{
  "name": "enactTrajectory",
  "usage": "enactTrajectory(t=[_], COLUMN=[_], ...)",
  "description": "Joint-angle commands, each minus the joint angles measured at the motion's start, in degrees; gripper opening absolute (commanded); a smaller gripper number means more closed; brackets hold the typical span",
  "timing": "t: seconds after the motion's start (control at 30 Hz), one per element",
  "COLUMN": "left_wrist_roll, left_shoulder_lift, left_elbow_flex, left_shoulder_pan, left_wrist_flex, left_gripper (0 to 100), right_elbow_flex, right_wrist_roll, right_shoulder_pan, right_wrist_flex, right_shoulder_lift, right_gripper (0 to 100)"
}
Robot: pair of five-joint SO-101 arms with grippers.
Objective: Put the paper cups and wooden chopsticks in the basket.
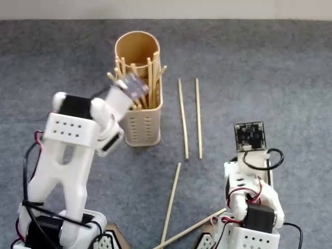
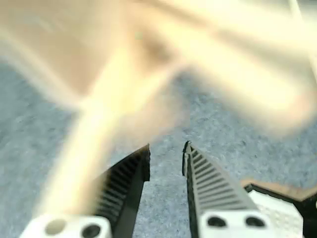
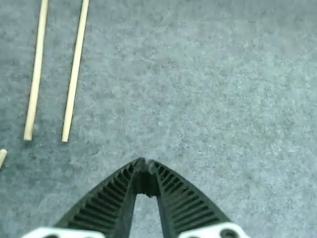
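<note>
Wooden chopsticks (image 1: 151, 83) upright in tan perforated basket (image 1: 142, 129) | left fingers (image 2: 210, 178) parted | right fingers (image 3: 114, 198) clenched, empty

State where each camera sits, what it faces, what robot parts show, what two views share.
High view: overhead, looking down on basket, left arm, right arm.
Left wrist view: on left arm, facing nearby basket; open left hand.
Right wrist view: on right arm, facing table; shut right hand.
Shared: two parallel chopsticks, high and right wrist.
</note>
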Motion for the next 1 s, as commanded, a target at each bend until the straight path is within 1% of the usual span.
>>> enactTrajectory(t=[0.0,0.17,0.27,0.37,0.47,0.53,0.63,0.7,0.77,0.83,0.97], left_wrist_roll=[1.58,1.67,1.41,1.41,1.41,1.05,-0.53,-0.79,-0.79,-0.79,-0.18], left_shoulder_lift=[-2.33,-13.49,-22.99,-30.20,-31.60,-30.64,-27.56,-24.57,-22.02,-19.91,-15.60], left_elbow_flex=[-6.02,-3.38,1.10,9.89,19.12,19.30,19.21,20.18,22.11,24.92,30.02], left_shoulder_pan=[-1.54,-0.92,2.07,8.75,18.07,23.25,31.08,36.18,39.43,41.71,42.33], left_wrist_flex=[2.29,2.46,2.55,2.64,2.55,2.46,2.29,1.49,-2.46,-9.14,-24.18], left_gripper=[13,13,13,13,13,13,13,13,13,13,19], right_elbow_flex=[3.82,8.04,9.80,12.35,15.96,17.19,17.45,17.54,17.63,17.63,17.80], right_wrist_roll=[0.62,0.62,0.62,3.25,4.04,3.87,3.87,3.87,3.87,3.87,3.87], right_shoulder_pan=[0.57,0.57,0.57,0.75,0.92,1.98,6.29,7.52,7.60,7.69,7.69], right_wrist_flex=[-1.36,-4.44,-5.76,-6.99,-8.84,-9.71,-9.80,-9.80,-9.80,-9.80,-9.80], right_shoulder_lift=[-0.48,-0.48,-0.48,-0.48,-0.48,-0.48,-0.48,-0.48,-0.48,-0.48,-0.48], right_gripper=[0.5,0.5,0.5,0.5,0.5,0.5,0.5,0.5,0.5,0.5,0.5])
